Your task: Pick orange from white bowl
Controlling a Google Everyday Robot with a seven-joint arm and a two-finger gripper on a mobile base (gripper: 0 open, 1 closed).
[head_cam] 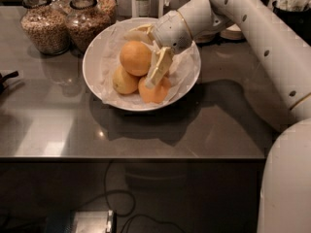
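The orange [134, 57] is the largest, roundest fruit and sits on top of the pile in the wide white bowl [93, 57], which is lined with crinkled white paper. A paler lemon-like fruit [124, 80] lies at its lower left. A smaller, deeper-orange fruit [154, 92] lies at its lower right. My gripper [148, 50] reaches into the bowl from the right and is open. One cream finger [159, 67] hangs down along the orange's right side, and the other finger [140, 33] lies behind its top. The orange rests in the pile between them.
Two glass jars of grain [44, 25] [86, 25] stand behind the bowl at the left. Small stacked bowls [232, 32] sit behind my arm at the right. A dark object [7, 77] pokes in at the left edge. The counter's front edge [131, 158] runs below.
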